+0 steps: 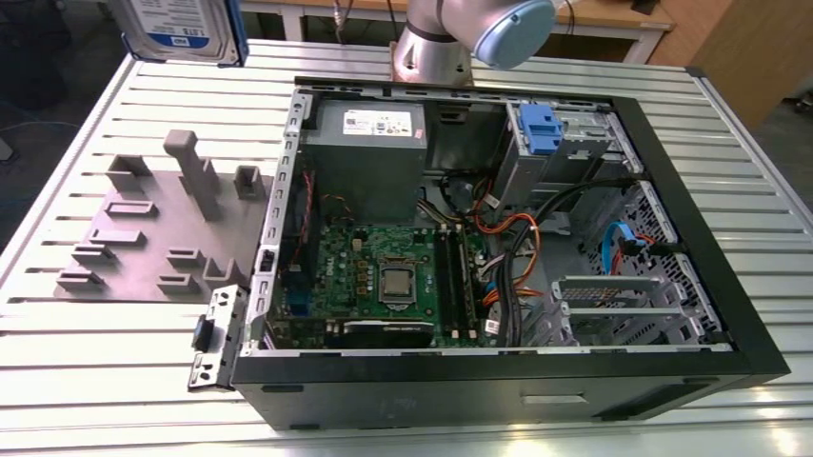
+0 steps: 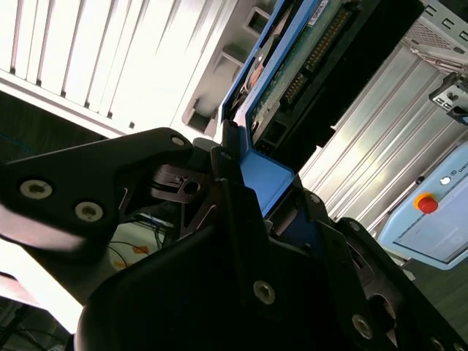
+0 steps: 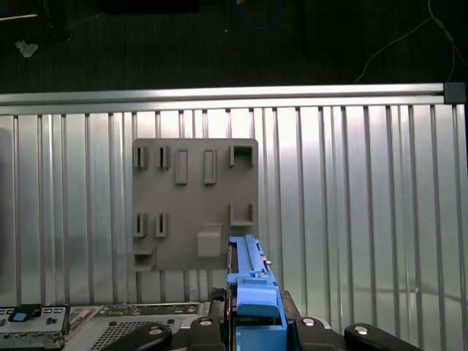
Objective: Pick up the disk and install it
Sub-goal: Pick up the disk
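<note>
The gripper (image 2: 245, 172) is clamped on the blue end tab of the disk (image 2: 307, 51). In the second wrist view the black jaws press the tab from both sides, and the drive's green circuit board and connector row run away from them. In the exterior view the disk (image 1: 178, 29) hangs in the air at the far corner on the exterior view's left. It is well above the table (image 1: 102, 362), its white-and-blue label faces the camera, and the picture's edge cuts off its upper part. The arm (image 1: 477, 29) stands at the back of the table, behind the case (image 1: 711, 238). The case lies on its side with the panel off, showing the motherboard (image 1: 381, 276), the power supply (image 1: 368, 143) and loose cables. A second blue carrier (image 1: 540, 129) sits in the bay at the case's far corner, on the exterior view's right. The grey holder (image 1: 166, 233) lies flat on the table just beside the case, on the exterior view's left. In the first wrist view the disk (image 3: 248, 281) is seen edge-on, rising out of the gripper (image 3: 252, 325). The holder (image 3: 194, 201) and the ribbed table (image 3: 351, 205) lie well below it, and a corner of the case (image 3: 44, 318) shows beside the gripper. A red button (image 2: 425, 203) on a yellow base is in the background of the second wrist view.
</note>
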Controlling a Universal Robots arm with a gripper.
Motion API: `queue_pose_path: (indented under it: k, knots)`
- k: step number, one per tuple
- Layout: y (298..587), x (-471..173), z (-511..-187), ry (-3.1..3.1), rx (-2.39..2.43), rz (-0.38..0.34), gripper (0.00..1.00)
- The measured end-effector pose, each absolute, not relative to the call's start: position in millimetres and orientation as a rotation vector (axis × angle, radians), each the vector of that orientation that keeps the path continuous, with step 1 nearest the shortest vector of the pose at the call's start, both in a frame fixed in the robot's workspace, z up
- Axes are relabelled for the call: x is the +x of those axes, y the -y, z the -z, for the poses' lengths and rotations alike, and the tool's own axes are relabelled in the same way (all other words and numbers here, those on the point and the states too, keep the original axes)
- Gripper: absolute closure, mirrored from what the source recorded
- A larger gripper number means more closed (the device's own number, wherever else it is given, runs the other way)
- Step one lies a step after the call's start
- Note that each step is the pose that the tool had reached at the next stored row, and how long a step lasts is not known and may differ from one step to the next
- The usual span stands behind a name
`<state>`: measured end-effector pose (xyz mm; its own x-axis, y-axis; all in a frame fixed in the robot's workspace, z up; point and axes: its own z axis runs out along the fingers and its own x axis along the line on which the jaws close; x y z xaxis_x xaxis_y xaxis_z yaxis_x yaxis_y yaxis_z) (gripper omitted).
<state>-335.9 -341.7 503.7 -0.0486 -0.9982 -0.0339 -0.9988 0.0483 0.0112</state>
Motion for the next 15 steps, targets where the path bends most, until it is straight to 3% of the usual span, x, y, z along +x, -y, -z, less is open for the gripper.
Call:
queue_pose_path:
  k: [15]
  knots:
    - [342,-325,-504,-2.262,-2.155,-0.049,0.63]
